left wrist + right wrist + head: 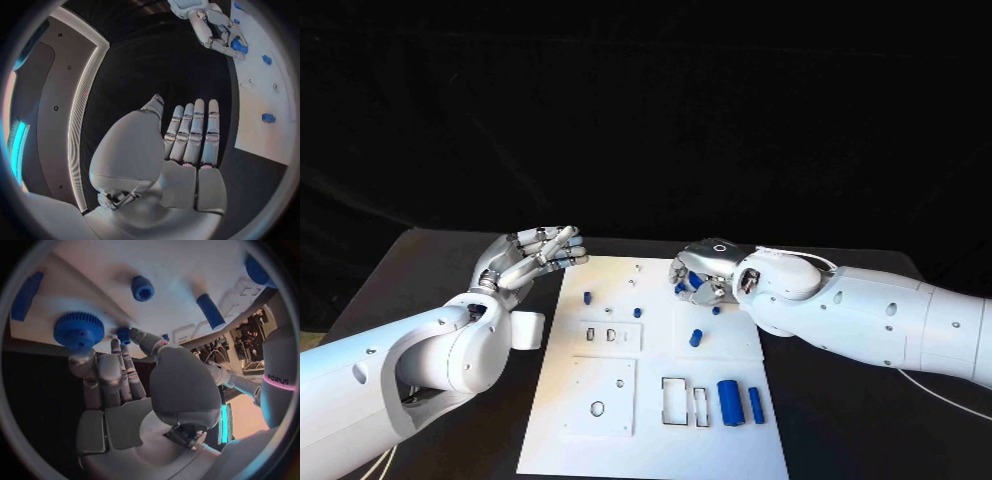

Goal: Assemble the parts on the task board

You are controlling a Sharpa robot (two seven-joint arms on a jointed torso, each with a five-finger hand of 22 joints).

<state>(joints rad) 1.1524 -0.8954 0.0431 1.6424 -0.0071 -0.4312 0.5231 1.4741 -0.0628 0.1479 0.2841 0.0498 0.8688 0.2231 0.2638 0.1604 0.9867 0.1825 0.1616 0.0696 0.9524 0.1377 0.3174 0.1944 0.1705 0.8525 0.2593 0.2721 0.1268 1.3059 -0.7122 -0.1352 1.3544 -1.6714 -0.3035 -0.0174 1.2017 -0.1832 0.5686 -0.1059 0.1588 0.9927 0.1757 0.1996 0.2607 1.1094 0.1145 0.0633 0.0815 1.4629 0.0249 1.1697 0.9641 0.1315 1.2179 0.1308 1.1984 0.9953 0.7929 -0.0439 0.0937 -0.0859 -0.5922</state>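
The white task board [661,440] lies in the middle of the black table. My right hand [705,272] hovers over its far right part, fingers pointing down. Its thumb and a finger are still open around a small blue part [124,333], close beside a blue gear [78,330] on the board. My left hand [542,255] floats off the board's far left corner, with straight fingers [195,131] holding nothing. On the board lie a short blue cylinder [697,338], a thick blue cylinder [728,400] and a thin blue bar [756,405].
Small blue pegs [589,297] stand in the board's far left part. A blue nut [142,288] sits further in. Rectangular slots [675,400] and a square plate with a hole [599,408] occupy the near half. Black table surface [444,270] flanks the board.
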